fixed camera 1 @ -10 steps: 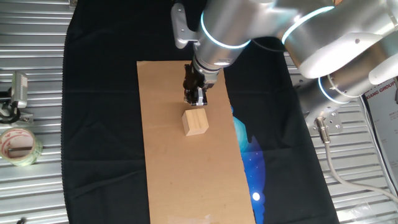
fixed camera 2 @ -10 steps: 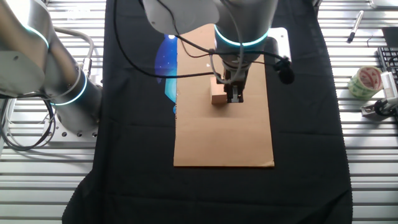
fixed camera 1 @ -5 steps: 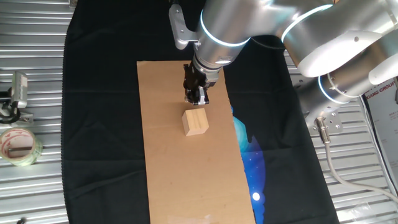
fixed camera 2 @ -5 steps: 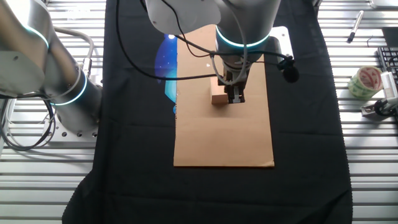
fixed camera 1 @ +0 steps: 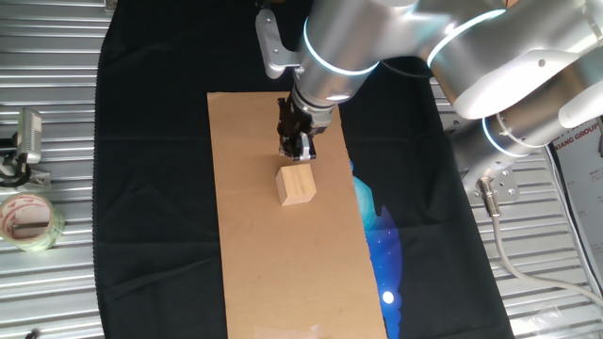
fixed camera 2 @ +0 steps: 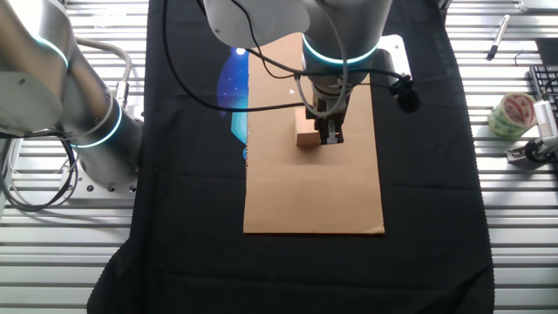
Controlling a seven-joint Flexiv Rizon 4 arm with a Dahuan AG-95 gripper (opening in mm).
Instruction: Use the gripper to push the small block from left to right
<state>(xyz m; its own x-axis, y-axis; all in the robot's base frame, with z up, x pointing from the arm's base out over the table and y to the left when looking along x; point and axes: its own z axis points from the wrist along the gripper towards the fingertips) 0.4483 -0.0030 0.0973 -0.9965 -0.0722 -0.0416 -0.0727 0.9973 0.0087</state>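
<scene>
The small block (fixed camera 1: 296,185) is a light tan wooden cube lying on the long brown cardboard sheet (fixed camera 1: 254,254). It also shows in the other fixed view (fixed camera 2: 306,137). My gripper (fixed camera 1: 298,151), black and narrow with its fingers together, hangs from the silver arm with the glowing ring (fixed camera 1: 332,56). Its tip is in the air, higher than the block and not touching it. In the other fixed view my gripper (fixed camera 2: 332,136) stands beside the block's right side and hides part of it.
The cardboard lies on a black cloth (fixed camera 1: 151,188) with a blue print (fixed camera 1: 382,245) over a metal slatted table. A roll of tape (fixed camera 1: 26,220) and a metal clip (fixed camera 1: 24,141) lie at the left edge. In the other fixed view a pen (fixed camera 2: 493,39) lies at the back right.
</scene>
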